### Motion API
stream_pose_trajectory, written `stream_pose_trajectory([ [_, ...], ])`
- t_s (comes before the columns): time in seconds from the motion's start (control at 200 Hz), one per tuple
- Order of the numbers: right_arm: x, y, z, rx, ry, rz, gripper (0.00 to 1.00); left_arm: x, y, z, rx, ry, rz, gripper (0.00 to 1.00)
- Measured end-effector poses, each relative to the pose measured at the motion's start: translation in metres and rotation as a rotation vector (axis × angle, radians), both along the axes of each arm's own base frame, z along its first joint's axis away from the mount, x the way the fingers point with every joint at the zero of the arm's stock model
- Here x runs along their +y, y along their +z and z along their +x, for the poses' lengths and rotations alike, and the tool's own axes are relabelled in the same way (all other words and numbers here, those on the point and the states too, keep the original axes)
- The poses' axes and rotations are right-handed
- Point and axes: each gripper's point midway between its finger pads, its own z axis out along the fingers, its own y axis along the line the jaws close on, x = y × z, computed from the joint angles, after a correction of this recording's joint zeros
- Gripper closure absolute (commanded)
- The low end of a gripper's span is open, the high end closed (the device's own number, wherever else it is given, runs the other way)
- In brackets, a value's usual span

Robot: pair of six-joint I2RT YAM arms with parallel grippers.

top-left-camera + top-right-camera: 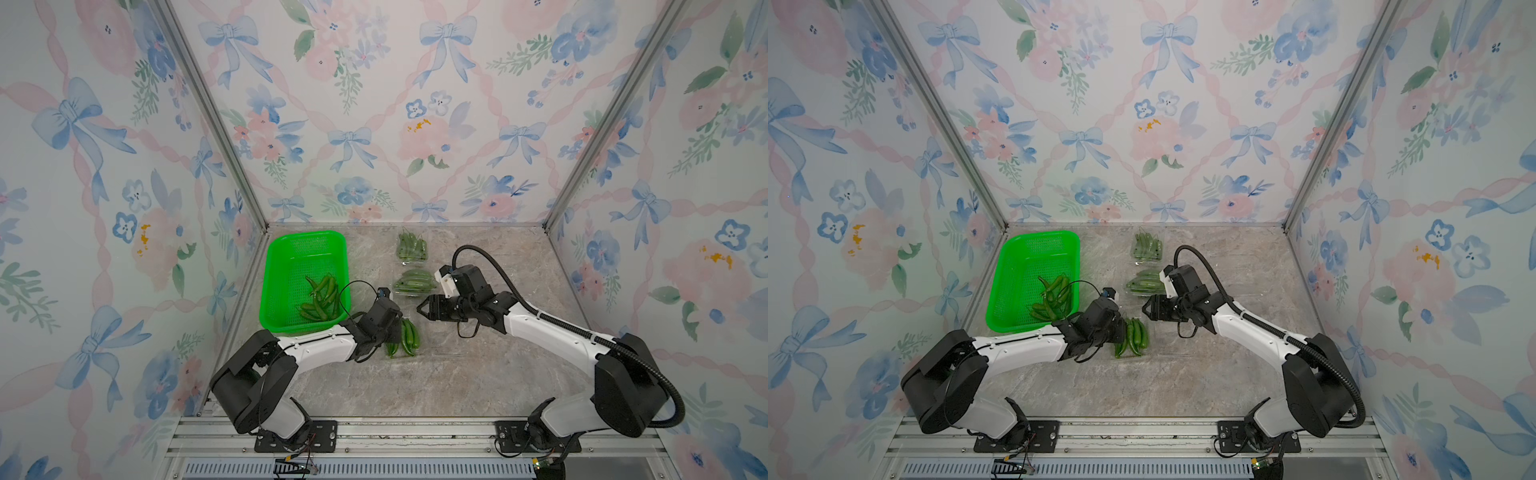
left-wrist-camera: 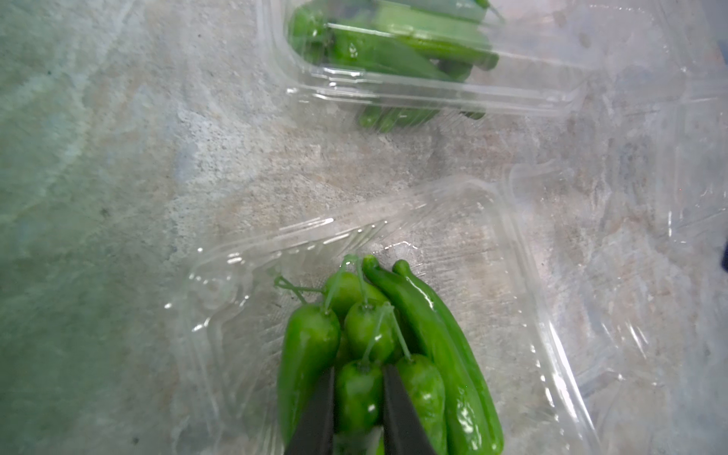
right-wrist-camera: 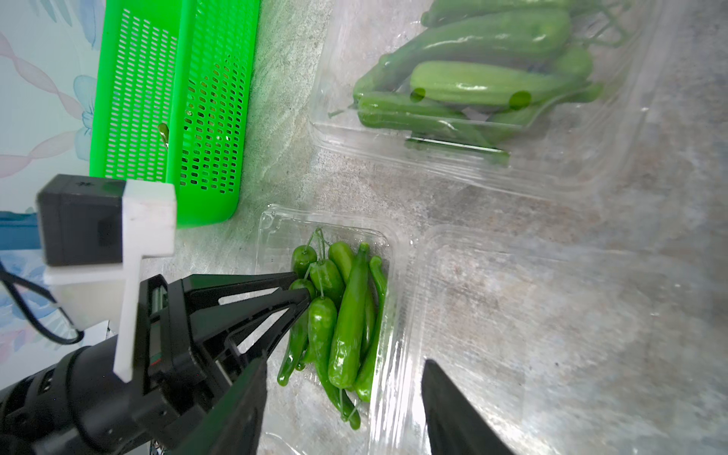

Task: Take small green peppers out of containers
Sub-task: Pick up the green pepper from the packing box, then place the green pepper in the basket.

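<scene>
The left gripper reaches into a shallow, clear plastic clamshell container lying open toward the front of the grey marbled tabletop. Its two black fingers press against either side of one slim, glossy dark-green chili pepper, which lies in the tray among the other small green peppers bunched there with their thin stems together. The container's transparent lid lies folded out flat beside the tray. The right gripper hovers just beyond this container, its jaws spread wide with nothing between them. Farther back stand two more clear clamshell boxes, a nearer one and a farther one, both with lids down over peppers; two round dark spots show on the nearer lid. On the left arm's side sits a bright green perforated plastic basket, with a loose pile of peppers at its near end.
</scene>
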Motion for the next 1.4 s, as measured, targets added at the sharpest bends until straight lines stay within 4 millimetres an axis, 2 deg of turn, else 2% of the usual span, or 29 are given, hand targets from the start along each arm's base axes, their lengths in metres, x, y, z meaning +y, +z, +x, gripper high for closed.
stream_pose_trajectory([
  [0.17,0.000,0.003,0.000,-0.007,-0.001,0.004,0.37,0.000,0.009,0.000,-0.013,-0.002,-0.015,0.91],
  [0.425,-0.001,0.007,0.000,-0.017,0.001,0.009,0.38,-0.004,0.054,-0.001,-0.092,-0.017,-0.114,0.94],
  [0.515,-0.001,0.009,-0.001,-0.020,0.004,0.008,0.38,-0.004,0.064,-0.002,-0.111,-0.020,-0.136,0.94],
  [0.71,-0.002,0.016,-0.002,-0.035,0.004,0.012,0.37,0.007,0.087,0.000,-0.154,-0.001,-0.187,0.93],
  [1.015,0.000,0.027,0.001,-0.051,0.009,0.021,0.37,0.071,0.116,0.019,-0.222,0.137,-0.236,0.91],
  [1.175,0.004,0.034,0.005,-0.065,0.015,0.030,0.37,0.119,0.120,0.037,-0.228,0.250,-0.208,0.91],
  [1.4,0.017,0.034,0.010,-0.057,0.042,0.035,0.37,0.168,0.137,0.066,-0.240,0.350,-0.209,0.91],
])
